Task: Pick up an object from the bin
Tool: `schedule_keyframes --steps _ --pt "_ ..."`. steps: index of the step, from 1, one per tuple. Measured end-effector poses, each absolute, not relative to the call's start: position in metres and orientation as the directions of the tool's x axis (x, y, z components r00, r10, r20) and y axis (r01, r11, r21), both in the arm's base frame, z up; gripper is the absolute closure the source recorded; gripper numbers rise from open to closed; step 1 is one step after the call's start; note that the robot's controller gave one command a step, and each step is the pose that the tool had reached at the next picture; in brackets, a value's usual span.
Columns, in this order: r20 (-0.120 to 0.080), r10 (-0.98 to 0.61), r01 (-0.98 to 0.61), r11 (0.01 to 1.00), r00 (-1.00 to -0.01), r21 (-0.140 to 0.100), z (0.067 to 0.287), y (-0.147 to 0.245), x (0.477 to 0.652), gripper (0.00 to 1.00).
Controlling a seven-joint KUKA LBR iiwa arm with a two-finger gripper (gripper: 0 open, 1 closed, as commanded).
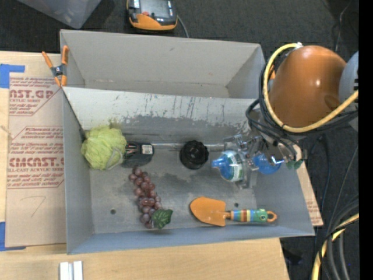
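My gripper (249, 156) is low at the right side of the bin, under the arm's orange dome. It sits right on a blue and white rounded thing (227, 165), whose blue parts show on both sides of it. An orange toy shovel with a rainbow-striped handle (224, 212) lies just in front of the gripper, near the bin's front wall. A black round knob (193, 154) lies on the floor to the left of the blue thing.
A thin rod runs from the knob to a small black piece with a white label (140, 150). A green lettuce head (104, 147) rests at the left wall. A bunch of dark purple grapes with a green leaf (145, 196) lies front left.
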State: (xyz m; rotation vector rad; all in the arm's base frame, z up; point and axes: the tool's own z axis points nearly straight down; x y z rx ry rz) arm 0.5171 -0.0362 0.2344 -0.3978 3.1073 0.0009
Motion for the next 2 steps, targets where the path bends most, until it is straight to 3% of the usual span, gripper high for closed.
schedule_keyframes --steps 1,2 --pt "-0.011 -0.25 -0.25 0.968 -0.968 0.0 0.167 -0.045 0.509 1.0" --pt "-0.017 -0.186 -0.186 0.983 -0.982 0.0 0.203 -0.037 0.52 1.0"
